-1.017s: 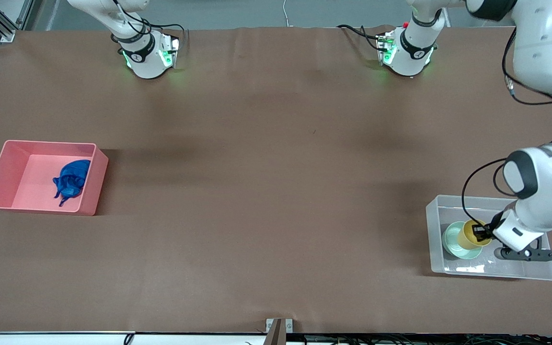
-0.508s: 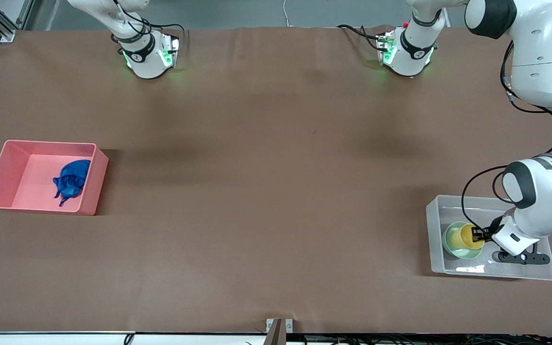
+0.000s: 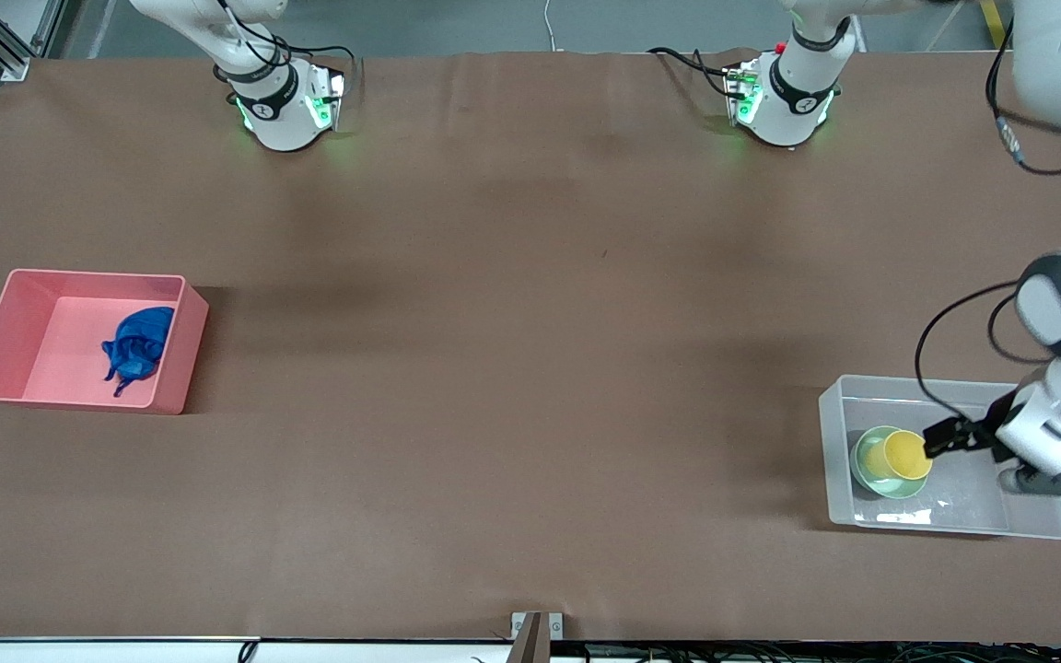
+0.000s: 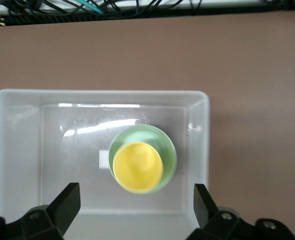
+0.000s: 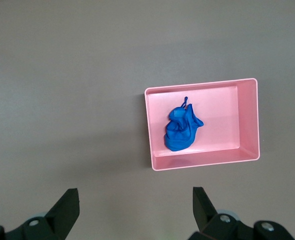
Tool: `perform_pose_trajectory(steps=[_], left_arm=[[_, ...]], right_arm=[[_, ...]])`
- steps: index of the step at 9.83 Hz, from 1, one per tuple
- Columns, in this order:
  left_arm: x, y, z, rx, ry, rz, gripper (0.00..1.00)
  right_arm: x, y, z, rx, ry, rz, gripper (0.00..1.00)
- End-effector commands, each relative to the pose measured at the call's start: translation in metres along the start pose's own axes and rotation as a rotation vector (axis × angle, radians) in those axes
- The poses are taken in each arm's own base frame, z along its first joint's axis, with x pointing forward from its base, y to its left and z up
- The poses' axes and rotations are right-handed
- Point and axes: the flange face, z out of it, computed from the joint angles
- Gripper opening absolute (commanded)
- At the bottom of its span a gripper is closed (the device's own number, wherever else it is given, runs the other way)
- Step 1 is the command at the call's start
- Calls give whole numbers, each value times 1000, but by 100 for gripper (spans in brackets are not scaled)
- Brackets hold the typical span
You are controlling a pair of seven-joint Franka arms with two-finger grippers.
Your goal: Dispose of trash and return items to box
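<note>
The clear box stands at the left arm's end of the table, near the front camera. In it the yellow cup sits upright inside the mint-green bowl. The left wrist view shows the cup, the bowl and the box from above. My left gripper is open and empty, up over the box beside the cup, and shows in its wrist view. The blue trash wad lies in the pink tub. My right gripper is open and empty, high over bare table.
The pink tub stands at the right arm's end of the table; it shows in the right wrist view with the wad in it. Both arm bases stand along the table's edge farthest from the front camera. Brown cloth covers the table.
My left gripper was shut on the yellow cup's rim in the bowl. It has let go, opened and lifted away toward the left arm's end. The cup stays in the bowl.
</note>
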Motion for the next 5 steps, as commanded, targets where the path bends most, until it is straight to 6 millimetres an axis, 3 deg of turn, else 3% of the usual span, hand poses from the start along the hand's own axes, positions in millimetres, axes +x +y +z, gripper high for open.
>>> perform_pose_trajectory(steps=[1, 3, 4, 5], left_arm=[[-67, 9, -73, -28, -42, -34, 100], [-95, 10, -117, -11, -96, -19, 100], [-97, 9, -148, -1, -96, -13, 100], [-97, 13, -166, -5, -126, -8, 100]], right_arm=[[0, 0, -3, -1, 2, 15, 100], [0, 0, -3, -1, 2, 15, 100], [0, 0, -3, -1, 2, 15, 100], [0, 0, -3, -1, 2, 15, 100]])
